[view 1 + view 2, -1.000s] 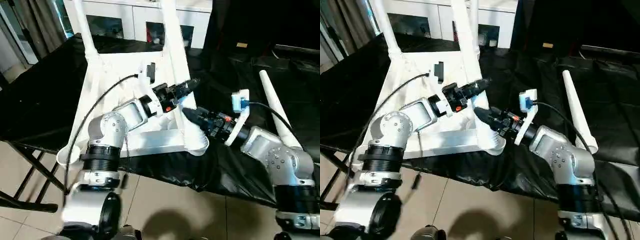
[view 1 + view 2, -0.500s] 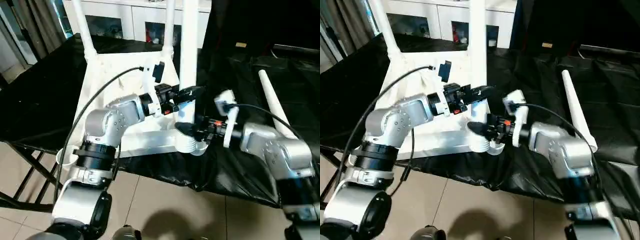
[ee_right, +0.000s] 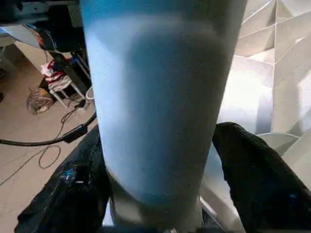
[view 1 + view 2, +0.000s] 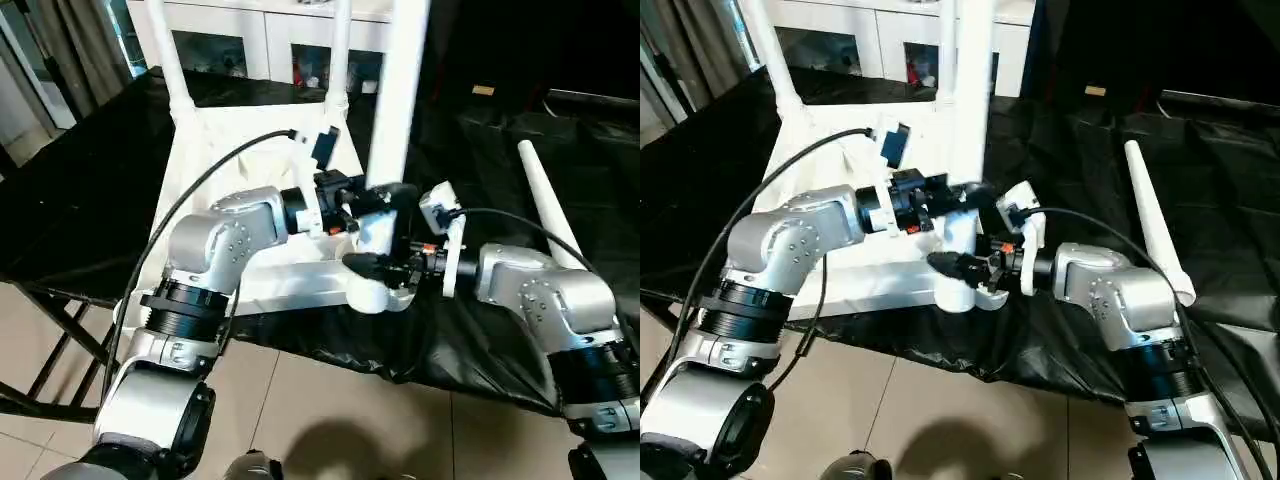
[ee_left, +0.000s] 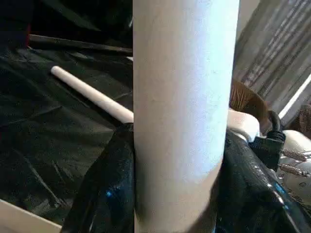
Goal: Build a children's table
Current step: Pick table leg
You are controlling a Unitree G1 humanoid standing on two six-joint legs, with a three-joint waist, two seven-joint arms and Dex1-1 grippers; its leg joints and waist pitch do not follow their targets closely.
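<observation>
The children's table (image 4: pixel 230 140) lies upside down on the black-sheeted work table, with two white legs (image 4: pixel 165 50) standing in its far corners. A third leg (image 4: pixel 400 90) is held almost upright just above the near right corner socket (image 4: pixel 372 295). My left gripper (image 4: pixel 375 195) is shut on this leg, and its black fingers (image 5: pixel 104 194) press both sides of the tube (image 5: pixel 182 97). My right gripper (image 4: pixel 375 265) reaches in just above the socket. It is open, with one finger (image 3: pixel 252 179) on each side of the leg (image 3: pixel 160 97). A loose leg (image 4: pixel 545 200) lies on the sheet to the right.
A white glass-door cabinet (image 4: pixel 250 40) stands behind the work table (image 4: pixel 80 200). The sheet's front edge hangs just below the near socket, above the tiled floor (image 4: pixel 320 420). My left arm's black cable (image 4: pixel 200 190) arcs over the tabletop.
The held leg has swung from a lean to nearly upright over the near right socket. My right gripper moved left to its base and opened wider. The left gripper kept its hold.
</observation>
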